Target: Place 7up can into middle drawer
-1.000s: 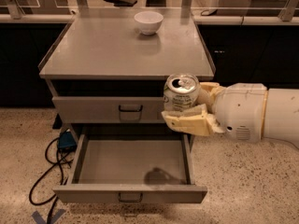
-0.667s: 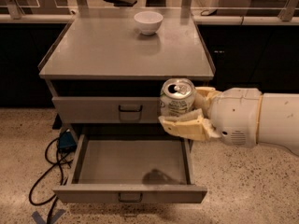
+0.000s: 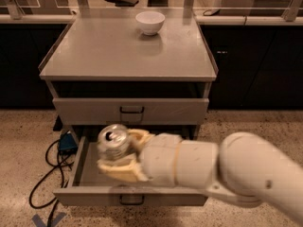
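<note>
The 7up can point(image 3: 112, 142) is a silvery can with a shiny round top, tilted a little toward the camera. My gripper point(image 3: 120, 155) is shut on it, with cream fingers point(image 3: 118, 168) on either side of its body. The can hangs above the left part of the open middle drawer point(image 3: 85, 167), a shallow grey tray pulled out from the cabinet with a small dark handle point(image 3: 130, 201) at its front. My white arm point(image 3: 227, 169) reaches in from the right and hides the drawer's right half.
A white bowl point(image 3: 150, 22) stands at the back of the grey cabinet top point(image 3: 128, 51). The shut drawer above point(image 3: 131, 110) shows only its front panel. A blue box and black cables point(image 3: 57, 150) lie on the speckled floor at the left.
My gripper has carried the can down and to the left, from level with the shut upper drawer to just over the open drawer. The camera view has not shifted.
</note>
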Action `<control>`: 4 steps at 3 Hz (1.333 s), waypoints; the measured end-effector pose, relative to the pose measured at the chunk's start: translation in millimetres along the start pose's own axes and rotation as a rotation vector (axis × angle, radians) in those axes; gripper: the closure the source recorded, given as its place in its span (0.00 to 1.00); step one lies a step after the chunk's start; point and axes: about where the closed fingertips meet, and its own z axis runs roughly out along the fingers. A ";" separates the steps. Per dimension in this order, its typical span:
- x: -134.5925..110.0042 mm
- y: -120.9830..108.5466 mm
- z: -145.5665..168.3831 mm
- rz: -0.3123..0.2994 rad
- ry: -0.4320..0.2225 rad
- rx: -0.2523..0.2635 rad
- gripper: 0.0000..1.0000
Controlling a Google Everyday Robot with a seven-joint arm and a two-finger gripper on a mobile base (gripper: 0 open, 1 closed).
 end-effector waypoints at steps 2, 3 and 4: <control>56.1 129.6 109.7 0.056 0.046 -0.260 1.00; 62.6 123.3 110.6 0.053 0.035 -0.232 1.00; 94.5 91.1 115.6 0.021 0.046 -0.134 1.00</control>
